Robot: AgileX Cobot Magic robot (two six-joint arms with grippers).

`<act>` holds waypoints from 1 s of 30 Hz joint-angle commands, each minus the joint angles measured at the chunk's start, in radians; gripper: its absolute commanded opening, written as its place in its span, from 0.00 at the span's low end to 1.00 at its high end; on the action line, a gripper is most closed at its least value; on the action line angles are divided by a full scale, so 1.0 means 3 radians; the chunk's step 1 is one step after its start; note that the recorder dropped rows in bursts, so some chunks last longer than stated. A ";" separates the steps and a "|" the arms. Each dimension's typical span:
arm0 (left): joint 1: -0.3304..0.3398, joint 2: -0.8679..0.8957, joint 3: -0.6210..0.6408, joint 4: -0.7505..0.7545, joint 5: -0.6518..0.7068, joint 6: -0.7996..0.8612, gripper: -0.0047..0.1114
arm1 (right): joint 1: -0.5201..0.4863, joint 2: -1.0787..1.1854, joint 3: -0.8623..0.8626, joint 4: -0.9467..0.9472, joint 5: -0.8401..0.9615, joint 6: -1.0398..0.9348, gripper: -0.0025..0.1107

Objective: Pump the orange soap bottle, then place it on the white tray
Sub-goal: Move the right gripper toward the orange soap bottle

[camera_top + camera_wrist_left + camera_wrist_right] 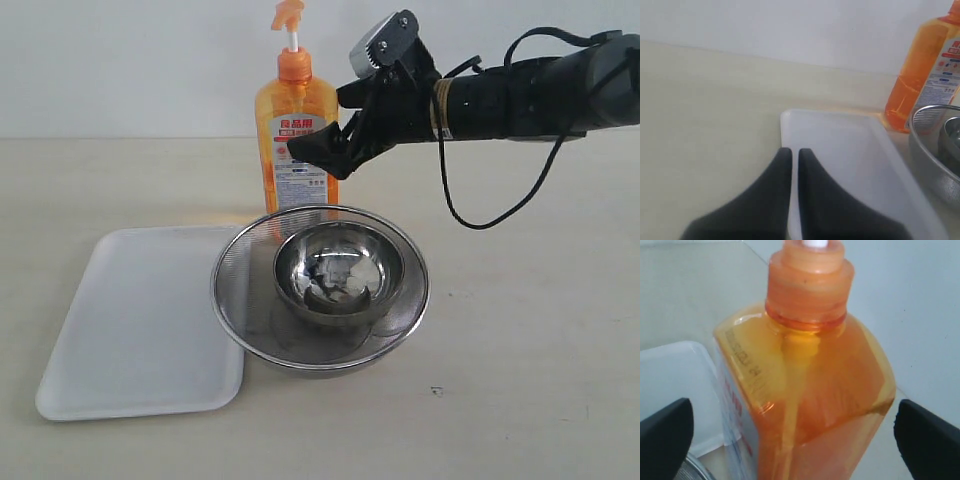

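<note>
A pale beige table (520, 330) runs back to a plain white wall (120, 60). The orange soap bottle (296, 140) stands upright towards the back of the table, near the middle. Its pump head (287, 15) sits on a white stem, and its white-and-red label (300, 160) faces the camera.

Directly in front of the bottle is a round steel mesh strainer (245, 290) with a smaller shiny steel bowl (338, 270) resting inside it. The white tray (140, 320) lies flat on the table to the left of the strainer. Its right edge meets the strainer's rim, and nothing lies on it. The bottle is on the table behind the tray's far right corner, not on the tray.

The right arm reaches in from the right, with a black cable (455, 200) hanging in a loop beneath it. The right gripper (325, 135) is level with the upper part of the bottle, and its jaws are spread wide. In the right wrist view, its black fingers (665, 440) stand on either side of the bottle's shoulders, with a clear gap on each side, so nothing is grasped.

The left gripper (795, 160) appears only in its own wrist view. Its jaws are pressed together and empty, with the tips above the tray's outer edge.
</note>
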 commanded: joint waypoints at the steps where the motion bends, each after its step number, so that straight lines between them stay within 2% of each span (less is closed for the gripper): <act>1: 0.0004 -0.0009 0.0012 -0.0027 -0.0013 0.0005 0.08 | 0.0018 0.0092 -0.0089 0.0030 -0.0020 -0.0083 0.95; 14: 0.0004 -0.0009 0.0012 -0.0027 -0.0013 0.0005 0.08 | 0.0018 0.0184 -0.0179 0.0072 -0.0250 0.0000 0.95; 16: 0.0004 -0.0009 0.0012 -0.0027 -0.0013 0.0005 0.08 | 0.0018 0.0184 -0.0179 0.0050 -0.0269 0.0021 0.91; 21: 0.0004 -0.0009 0.0012 -0.0027 -0.0013 0.0005 0.08 | 0.0018 0.0184 -0.0179 -0.0084 -0.0365 0.0090 0.72; 30: 0.0004 -0.0009 0.0012 -0.0027 -0.0013 0.0005 0.08 | 0.0018 0.0233 -0.0179 -0.0125 -0.0448 0.0085 0.71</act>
